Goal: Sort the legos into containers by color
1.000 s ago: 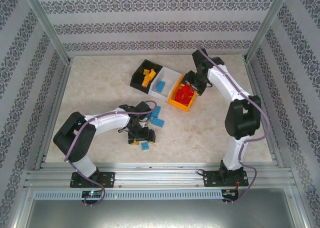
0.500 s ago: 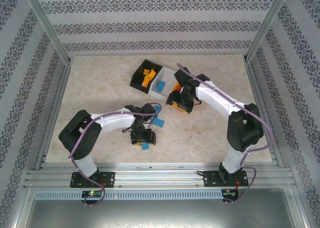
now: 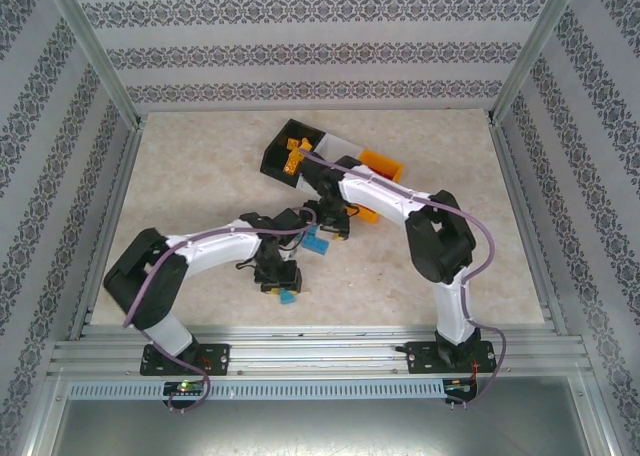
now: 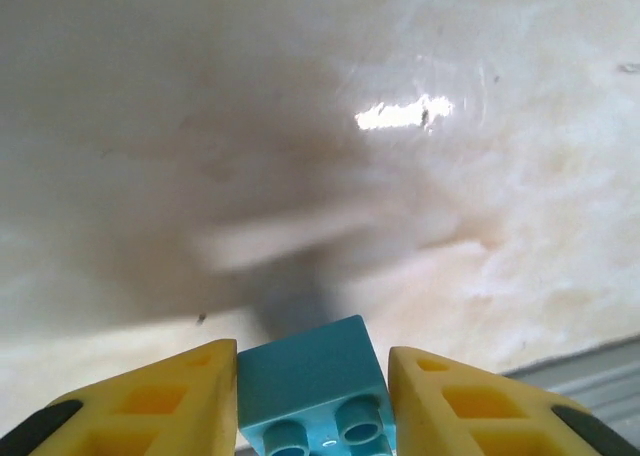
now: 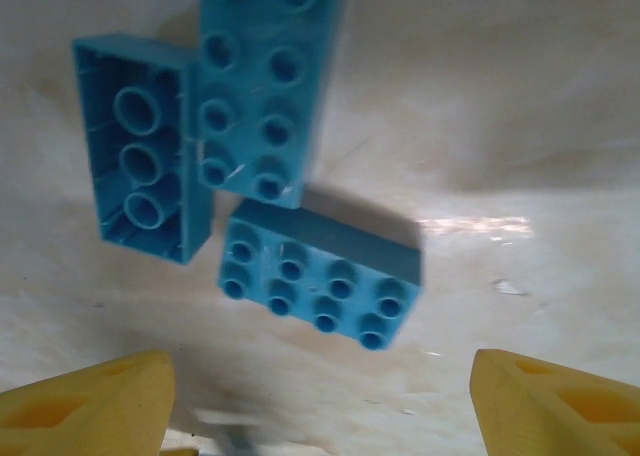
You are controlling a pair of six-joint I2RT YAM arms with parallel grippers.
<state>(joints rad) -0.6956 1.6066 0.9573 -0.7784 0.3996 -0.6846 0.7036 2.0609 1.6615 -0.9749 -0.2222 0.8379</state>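
Observation:
My left gripper (image 4: 312, 408) is shut on a small blue lego (image 4: 312, 376), with a yellow finger against each side of it; from above, that gripper (image 3: 280, 278) sits at the near middle of the table with the brick (image 3: 288, 296) at its tip. My right gripper (image 5: 325, 406) is open and hovers over three loose blue legos: a studded one (image 5: 320, 276) closest, a second studded one (image 5: 265, 86) beyond it, and an upside-down one (image 5: 140, 146) on the left. From above, the right gripper (image 3: 332, 224) hangs by this blue cluster (image 3: 318, 242).
The containers stand in a row at the back centre: a black bin (image 3: 272, 161) with yellow legos (image 3: 293, 151), a white bin (image 3: 340, 141) mostly hidden by the right arm, and an orange bin (image 3: 385, 163). Patterned walls enclose the table.
The right arm swung from above the orange bin leftward and nearer, over the blue bricks, its jaws widening. The left gripper closed on the small blue brick.

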